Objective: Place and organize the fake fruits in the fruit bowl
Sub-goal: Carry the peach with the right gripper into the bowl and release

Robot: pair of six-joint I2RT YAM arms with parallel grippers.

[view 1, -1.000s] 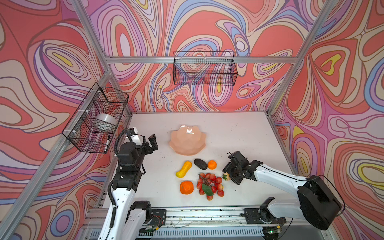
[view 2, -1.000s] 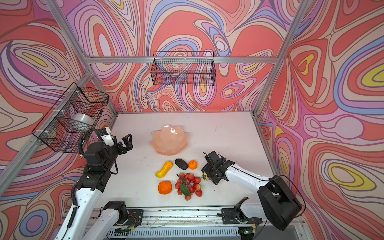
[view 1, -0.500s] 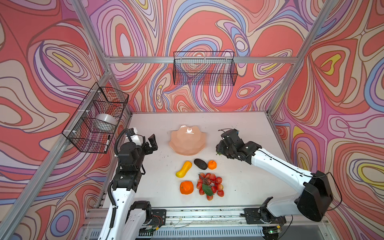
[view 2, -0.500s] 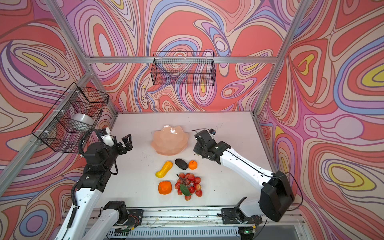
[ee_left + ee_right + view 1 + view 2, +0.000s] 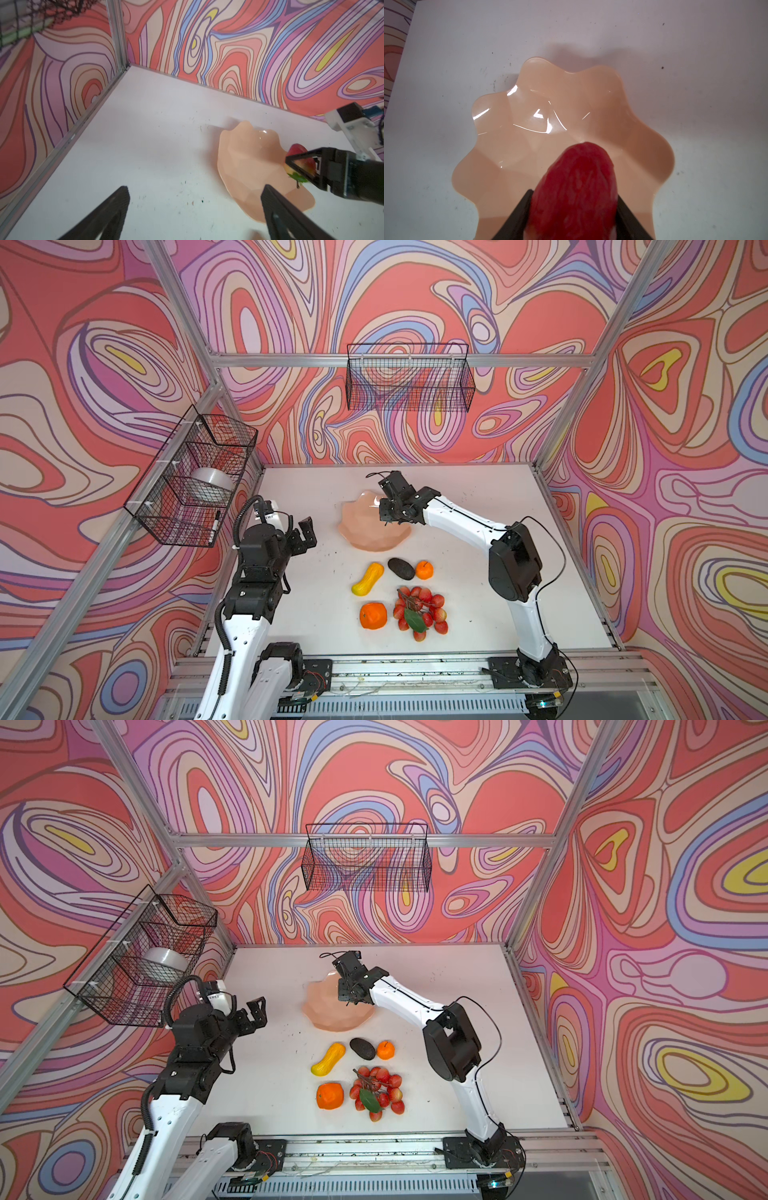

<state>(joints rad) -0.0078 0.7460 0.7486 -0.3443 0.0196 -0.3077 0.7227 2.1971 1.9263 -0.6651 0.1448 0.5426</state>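
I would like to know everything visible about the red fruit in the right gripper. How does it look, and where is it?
The peach is a rounded fake fruit, deep red-pink with a slightly wrinkled matte skin; the left wrist view shows a yellowish end with a small green leaf and stem. The right gripper clamps it from both sides. It hangs above the inside of the pink bowl, and only the gripper seems to touch it.
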